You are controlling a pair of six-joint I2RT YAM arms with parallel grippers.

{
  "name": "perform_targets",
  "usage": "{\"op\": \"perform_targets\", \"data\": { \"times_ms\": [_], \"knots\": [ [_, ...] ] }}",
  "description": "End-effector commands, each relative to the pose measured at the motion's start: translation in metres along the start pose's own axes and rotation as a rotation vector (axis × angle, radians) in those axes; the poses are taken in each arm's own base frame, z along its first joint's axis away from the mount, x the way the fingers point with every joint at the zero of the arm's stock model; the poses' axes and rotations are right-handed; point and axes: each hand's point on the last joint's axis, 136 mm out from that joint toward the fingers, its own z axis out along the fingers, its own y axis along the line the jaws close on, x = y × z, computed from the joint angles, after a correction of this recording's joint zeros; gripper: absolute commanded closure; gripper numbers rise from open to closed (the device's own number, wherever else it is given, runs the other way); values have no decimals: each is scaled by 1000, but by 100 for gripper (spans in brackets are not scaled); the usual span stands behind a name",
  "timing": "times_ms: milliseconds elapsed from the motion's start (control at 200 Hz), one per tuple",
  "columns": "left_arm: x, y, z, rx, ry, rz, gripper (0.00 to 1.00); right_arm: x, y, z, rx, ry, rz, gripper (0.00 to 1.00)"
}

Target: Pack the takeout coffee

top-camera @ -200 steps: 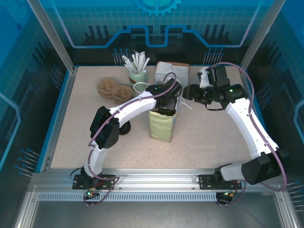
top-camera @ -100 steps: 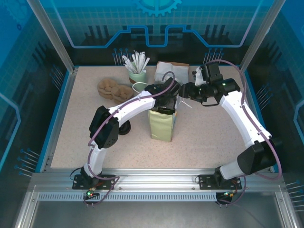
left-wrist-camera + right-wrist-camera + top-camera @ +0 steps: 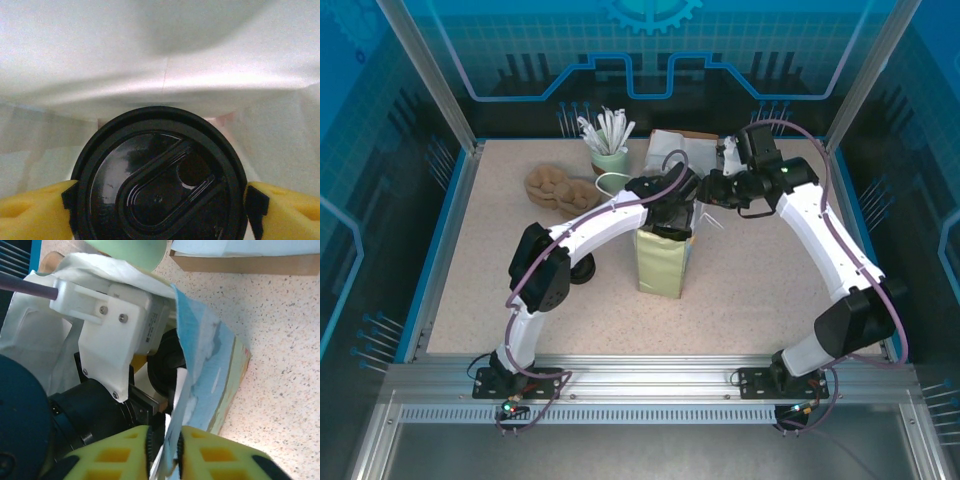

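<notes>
Speckled table [image 3: 770, 290]. Inside bag [image 3: 662, 262], left gripper [image 3: 159, 202] flanking takeout coffee [image 3: 150, 150], grip unclear; right gripper [image 3: 164, 437] pinching three-o'clock rim. Next, likely: release, withdraw.

Top view: the paper bag [image 3: 660, 262] stands upright at the middle of the desk [image 3: 480, 280]. Behind it, toward the upper edge, sits a box [image 3: 685, 148]. Left of the box we note a cup of sticks [image 3: 610, 158], and lower left of that a lumpy heap [image 3: 560, 187].

Left wrist view: the takeout coffee [image 3: 160, 175] sits inside the bag. The left gripper [image 3: 160, 202] has one finger on either side of the lid; contact unclear.

Right wrist view: the right gripper [image 3: 164, 440] is pinched on the bag's top edge, at the bottom of the frame.
</notes>
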Motion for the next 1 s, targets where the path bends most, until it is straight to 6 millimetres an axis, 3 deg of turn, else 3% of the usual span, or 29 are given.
{"op": "perform_targets", "data": {
  "times_ms": [0, 220, 375, 830, 990],
  "knots": [
    [14, 5, 5, -26, 77, -5, 10, 2, 3, -4, 32, 31, -31, 85],
    [-1, 7, -9, -49, 44, -11, 1, 3, -3, -5, 83, 52, -41, 95],
    [-4, 7, -15, -43, 47, -30, 1, 2, -7, -10, 142, 57, -73, 100],
    [-13, 11, -37, -66, 39, -109, 1, -2, -16, -22, 291, 60, -123, 100],
    [-17, 11, -46, -64, 35, -136, 1, -4, -11, -21, 275, 59, -114, 100]
  ]
}}
